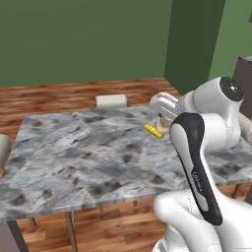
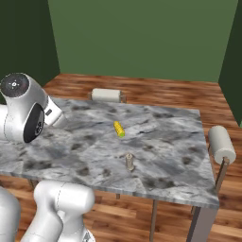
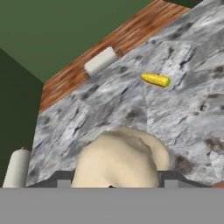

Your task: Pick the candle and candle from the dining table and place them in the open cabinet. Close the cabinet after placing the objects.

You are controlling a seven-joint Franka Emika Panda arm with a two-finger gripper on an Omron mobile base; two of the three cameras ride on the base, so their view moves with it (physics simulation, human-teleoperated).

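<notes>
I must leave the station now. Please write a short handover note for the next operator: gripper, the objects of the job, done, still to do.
Gripper: closed on the squat cream candle, held above the grey-white marbled dining table.
Slim greyish-tan candle: upright on the table, near the front edge, apart from the yellow corn cob.
Done: first candle grasped.
Left: carry it to the cabinet, come back for the slim candle, place it too, then close the cabinet door. Leave the corn cob alone.
</notes>
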